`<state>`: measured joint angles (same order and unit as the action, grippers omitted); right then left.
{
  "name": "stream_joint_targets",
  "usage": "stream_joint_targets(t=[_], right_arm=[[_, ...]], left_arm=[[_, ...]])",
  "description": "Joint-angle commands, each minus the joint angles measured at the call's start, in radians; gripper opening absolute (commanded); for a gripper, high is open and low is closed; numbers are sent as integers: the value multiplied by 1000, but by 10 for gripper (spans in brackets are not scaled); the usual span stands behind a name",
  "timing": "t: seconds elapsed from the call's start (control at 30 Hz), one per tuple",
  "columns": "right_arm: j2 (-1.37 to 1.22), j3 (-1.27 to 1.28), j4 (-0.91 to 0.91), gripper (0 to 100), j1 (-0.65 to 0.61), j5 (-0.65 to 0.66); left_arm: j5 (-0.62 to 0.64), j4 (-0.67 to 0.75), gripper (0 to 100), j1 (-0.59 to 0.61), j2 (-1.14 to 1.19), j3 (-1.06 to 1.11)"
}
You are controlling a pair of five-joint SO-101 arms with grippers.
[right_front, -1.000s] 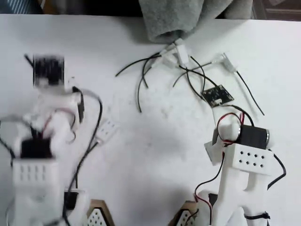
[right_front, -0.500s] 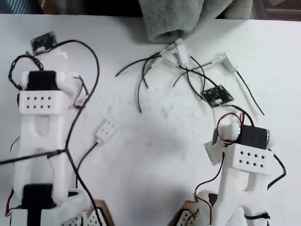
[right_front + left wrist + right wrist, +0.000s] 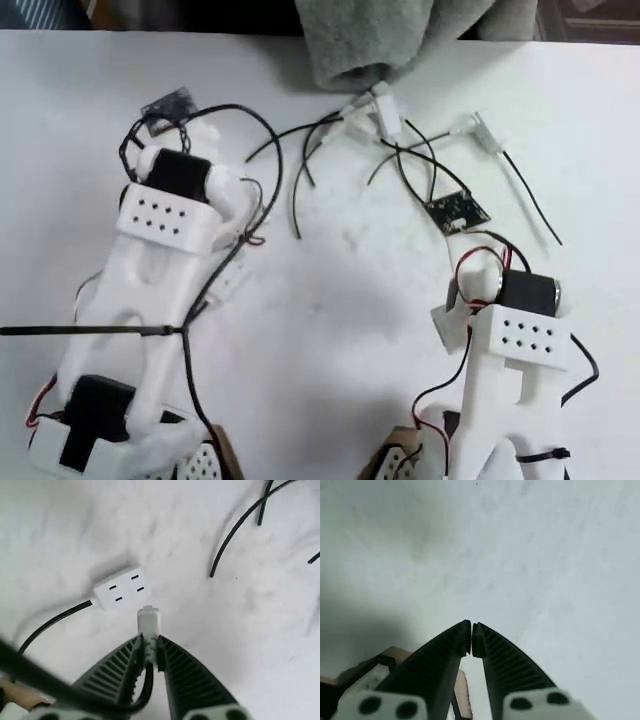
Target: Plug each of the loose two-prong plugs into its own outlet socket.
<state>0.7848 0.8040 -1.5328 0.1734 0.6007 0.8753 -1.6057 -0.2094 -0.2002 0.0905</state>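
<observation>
The left arm's jaws are pinched shut on the tail of a white plug (image 3: 149,622), whose body sticks out past the tips toward the outlet socket (image 3: 121,587). The socket lies flat on the table (image 3: 240,630), slots up, with the plug's nose just beside its near edge. We cannot see the prongs, so we cannot tell how they sit against the slots.

That is the first risk, in our view. The block shows two pairs of slots side by side, and a plug brought in slightly twisted could straddle both pairs or jam on the plastic between them.

The second risk is the socket itself. It looks light and lies unrestrained, tethered only by its black cord (image 3: 52,622), so a push that is not straight into the slots would likely skate it across the table. The grip is narrow too, and the plug may pivot between the jaws under load.

The right arm's jaws are closed on nothing, above bare table well away from the socket, so nothing braces it. Another loose plug (image 3: 372,115) waits near the grey cloth (image 3: 380,40).
</observation>
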Motion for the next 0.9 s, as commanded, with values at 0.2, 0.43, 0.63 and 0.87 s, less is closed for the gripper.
stream_joint_targets(t=[0.2,0.43,0.63,0.87], right_arm=[[18,-5,12,19,8,-2],[18,-5,12,19,8,-2],[18,-5,10,19,8,-2],[18,-5,10,19,8,-2]], left_arm=[[238,41,25,73,-2,37],[348,247,25,105,-4,265],[347,402,24,99,-4,365],[347,422,24,97,-2,376]])
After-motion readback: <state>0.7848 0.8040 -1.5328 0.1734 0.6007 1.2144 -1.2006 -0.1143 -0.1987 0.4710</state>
